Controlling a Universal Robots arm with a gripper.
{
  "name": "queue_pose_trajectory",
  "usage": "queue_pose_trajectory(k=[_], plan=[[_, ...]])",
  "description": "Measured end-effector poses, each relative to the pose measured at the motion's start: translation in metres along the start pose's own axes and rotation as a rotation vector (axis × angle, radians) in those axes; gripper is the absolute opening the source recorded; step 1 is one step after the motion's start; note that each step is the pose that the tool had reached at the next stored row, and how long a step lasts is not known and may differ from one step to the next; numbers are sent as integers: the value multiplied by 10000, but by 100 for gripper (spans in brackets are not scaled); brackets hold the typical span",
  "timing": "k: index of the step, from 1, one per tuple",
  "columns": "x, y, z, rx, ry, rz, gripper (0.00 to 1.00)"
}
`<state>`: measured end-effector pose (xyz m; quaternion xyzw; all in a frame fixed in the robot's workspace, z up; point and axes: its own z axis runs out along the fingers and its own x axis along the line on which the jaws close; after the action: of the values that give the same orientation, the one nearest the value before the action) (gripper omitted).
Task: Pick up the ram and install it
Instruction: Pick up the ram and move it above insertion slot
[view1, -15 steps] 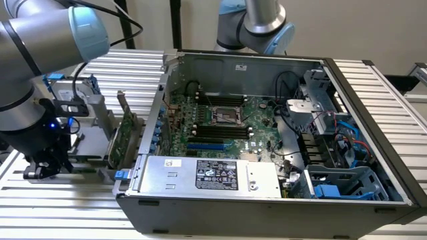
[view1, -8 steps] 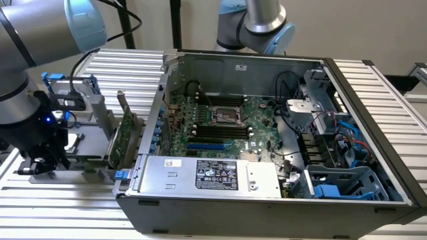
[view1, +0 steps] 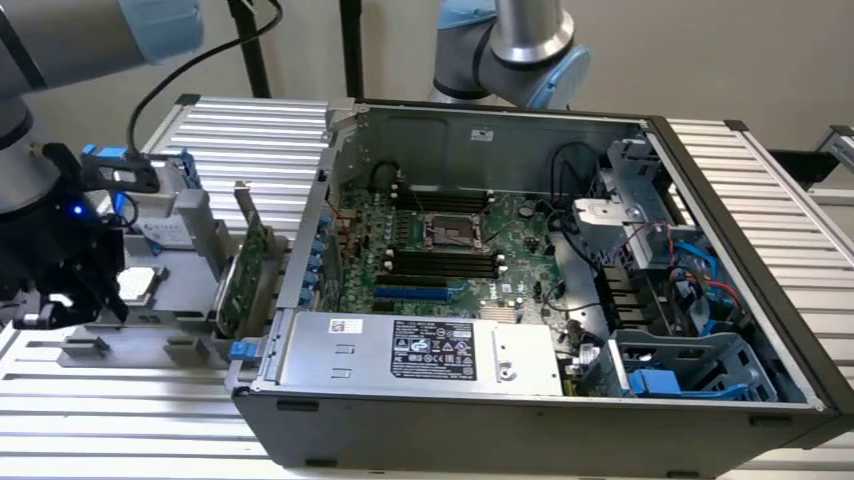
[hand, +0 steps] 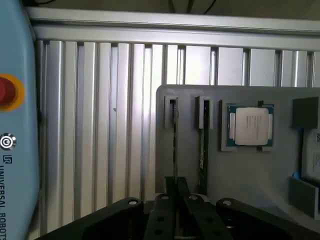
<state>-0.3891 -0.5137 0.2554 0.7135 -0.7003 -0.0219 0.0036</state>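
Two thin rams are on edge at a grey holder tray (hand: 240, 170): one ram (hand: 175, 145) runs straight into my gripper (hand: 176, 181), and the other (hand: 202, 145) is just beside it in its slot. The black fingers (hand: 169, 189) are pressed together on the near end of the first ram, which is lifted out of its slot. In the exterior view my gripper (view1: 60, 305) hangs low over the tray (view1: 134, 345) at that view's left, outside the open computer case (view1: 534, 400). The motherboard's black memory slots (view1: 434, 262) lie inside the case.
The tray also carries a CPU chip (hand: 250, 126), a tall green expansion card (view1: 247, 270) and a hard drive with blue rails (view1: 160, 205). A ribbed aluminium table (hand: 100, 125) surrounds the tray. A second arm's base (view1: 514, 45) stands behind the case.
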Motion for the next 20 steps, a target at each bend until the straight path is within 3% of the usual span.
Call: queue_pose_trajectory(k=[5, 10, 20], plan=[[-5, -51, -223, 1, -6, 0, 0], [-9, -158, -446, 1, -17, 0, 0], [-7, -562, -822, 3, -126, -3, 0]])
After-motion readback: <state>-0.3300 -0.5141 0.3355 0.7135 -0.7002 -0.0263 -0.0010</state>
